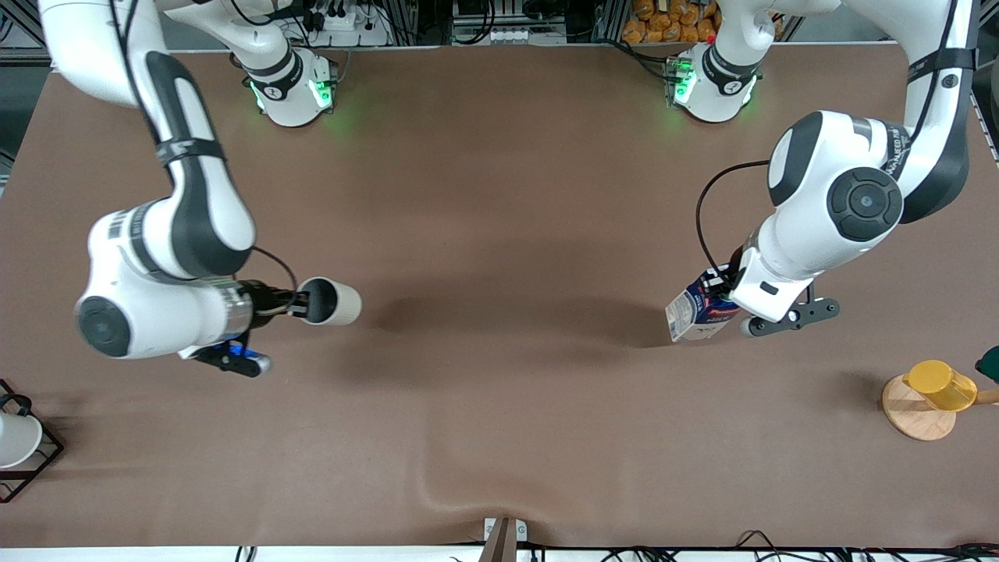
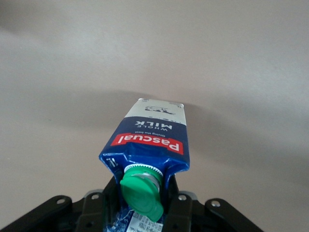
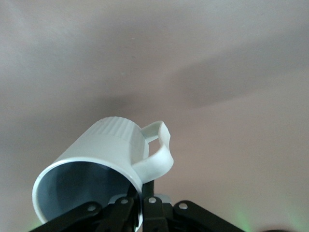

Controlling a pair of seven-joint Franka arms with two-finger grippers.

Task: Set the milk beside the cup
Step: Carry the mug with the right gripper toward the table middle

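The milk [image 1: 697,311] is a dark blue carton with a green cap [image 2: 141,195], a red label band and a pale lower part. My left gripper [image 1: 723,293] is shut on its top, on either side of the cap [image 2: 142,194]. The carton hangs tilted over the table toward the left arm's end. The cup [image 1: 333,302] is a beige-cream mug with a grey inside and a side handle [image 3: 157,152]. My right gripper [image 1: 300,303] is shut on its rim next to the handle [image 3: 141,199]. It holds the cup on its side over the table toward the right arm's end.
A yellow cup [image 1: 940,384] hangs on a round wooden mug stand at the left arm's end. A dark green thing [image 1: 990,363] shows at that edge. A white cup [image 1: 15,439] in a black wire rack [image 1: 43,457] stands at the right arm's end. The brown cloth [image 1: 499,234] has a fold near the front edge.
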